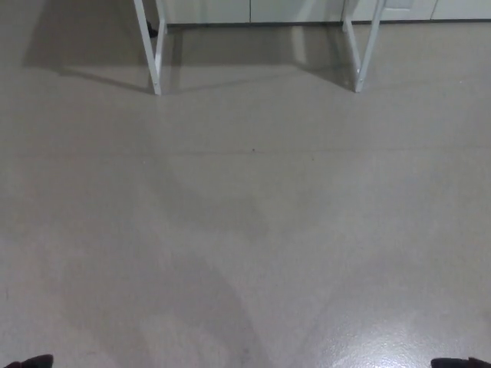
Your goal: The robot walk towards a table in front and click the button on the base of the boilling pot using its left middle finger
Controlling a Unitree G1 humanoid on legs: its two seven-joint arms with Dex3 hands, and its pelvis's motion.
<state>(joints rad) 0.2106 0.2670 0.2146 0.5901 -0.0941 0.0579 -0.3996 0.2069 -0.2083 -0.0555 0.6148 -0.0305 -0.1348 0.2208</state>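
No fingers can be made out on either hand, so whether they are spread or curled, or hold anything, cannot be told. At the bottom left corner of the head view only a small black sliver of the left hand [31,361] pokes above the picture's edge. It lies over bare floor [245,230], touching nothing that shows.

The floor fills nearly the whole view: a smooth, pale grey surface with soft shadows fanning across its lower middle and a faint seam running across it in the upper half. Near the top left stand the white metal legs of the table [153,46], a pair of them joined low down, casting a dark shadow towards the left. Well apart from them, near the top right, stands the matching pair of white legs [362,46]. Behind both, along the top edge, runs a row of pale cabinet fronts [253,9].

The table top is cut off above the picture, so the boiling pot and its button do not show.

At the bottom right corner another thin black sliver, the right hand [459,363], just clears the edge.
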